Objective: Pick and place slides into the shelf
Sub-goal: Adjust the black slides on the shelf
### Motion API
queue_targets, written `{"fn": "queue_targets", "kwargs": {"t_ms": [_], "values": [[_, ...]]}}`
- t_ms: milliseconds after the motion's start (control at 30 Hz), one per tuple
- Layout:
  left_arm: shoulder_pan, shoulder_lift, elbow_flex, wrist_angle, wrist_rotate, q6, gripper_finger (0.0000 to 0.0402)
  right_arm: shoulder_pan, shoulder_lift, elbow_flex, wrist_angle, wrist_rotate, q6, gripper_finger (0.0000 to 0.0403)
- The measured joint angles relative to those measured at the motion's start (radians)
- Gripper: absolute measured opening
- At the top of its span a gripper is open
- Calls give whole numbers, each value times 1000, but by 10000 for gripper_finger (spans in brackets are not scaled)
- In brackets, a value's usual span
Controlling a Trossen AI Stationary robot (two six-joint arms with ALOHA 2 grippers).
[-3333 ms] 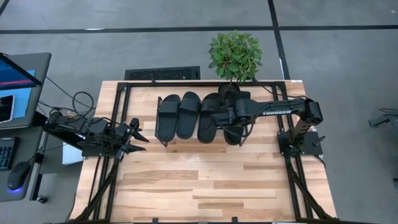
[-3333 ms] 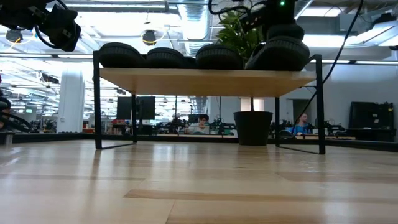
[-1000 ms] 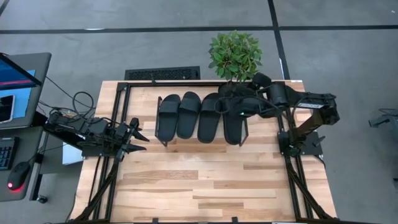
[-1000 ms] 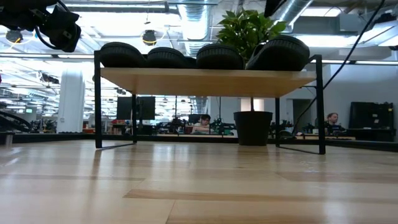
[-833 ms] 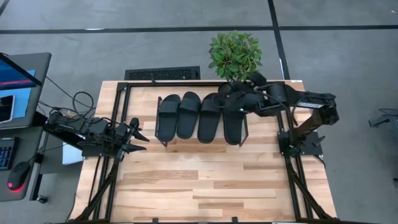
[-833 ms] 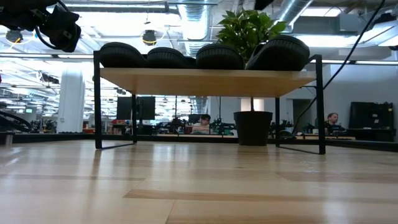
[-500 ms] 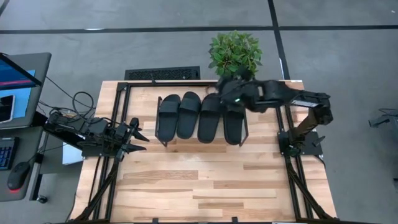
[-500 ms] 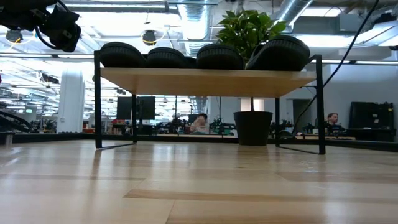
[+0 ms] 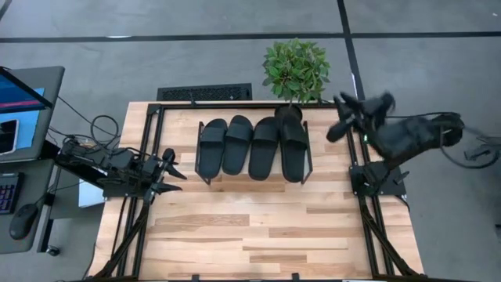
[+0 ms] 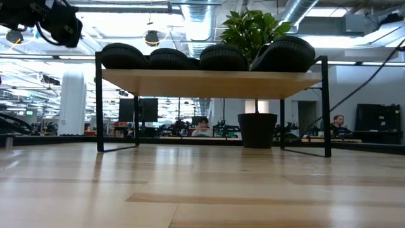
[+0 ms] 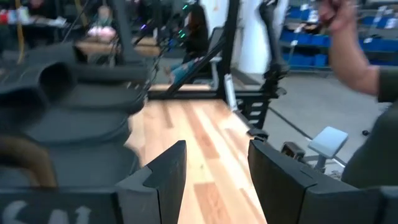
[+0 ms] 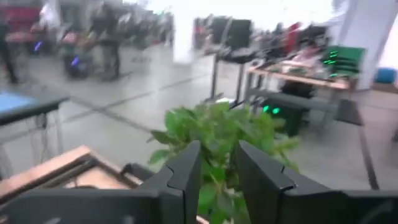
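Observation:
Several black slides (image 9: pixel 250 146) lie side by side, soles down, on the light-wood shelf (image 10: pixel 209 82), which stands on thin black legs at the table's far middle. In the low view the rightmost slide (image 10: pixel 283 53) sits a little higher than the others. My right gripper (image 9: pixel 338 117) is raised at the table's far right, clear of the slides. Its fingers are apart with nothing between them (image 12: pixel 217 177). My left gripper (image 9: pixel 174 168) waits left of the shelf, open and empty (image 11: pixel 214 168).
A potted plant (image 9: pixel 295 70) stands just behind the shelf's right end and shows in the middle of the right wrist view (image 12: pixel 217 134). A laptop (image 9: pixel 23 98) sits off the table's left edge. A person's arm (image 11: pixel 364 74) shows beyond the table. Bare tabletop (image 9: pixel 258 227) lies near the front.
My right gripper has drawn back from above the far end of the rightmost slide. It has swung toward the table's right edge, risen and turned about. The slides have stayed in place on the shelf.

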Motion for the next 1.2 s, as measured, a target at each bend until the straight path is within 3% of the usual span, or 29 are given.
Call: {"fn": "queue_targets", "kwargs": {"t_ms": [133,200,267,467,567,633,733,867,1067,1200], "values": [[-30,0,0,50,27,40,160,83,-135,-282,282,180,-96,85],[-42,0,0,71,31,57,160,81,-192,-346,322,157,-135,82],[-50,0,0,83,31,66,160,69,-227,-375,338,69,-139,80],[-54,0,0,93,31,71,160,-25,-235,-379,495,-195,-153,79],[-54,0,0,94,30,91,160,-75,-206,-379,649,-262,-157,79],[-54,0,0,96,30,100,160,-93,-181,-379,715,-307,-243,79],[-54,0,0,96,30,102,160,-105,-136,-379,771,-295,-412,79],[-54,0,0,95,30,102,160,-157,-57,-379,808,-149,-545,72],[-54,0,0,94,30,102,160,-222,3,-379,803,-259,-603,34],[-54,0,0,93,30,101,160,-236,-1,-379,764,-251,-606,6]]}}
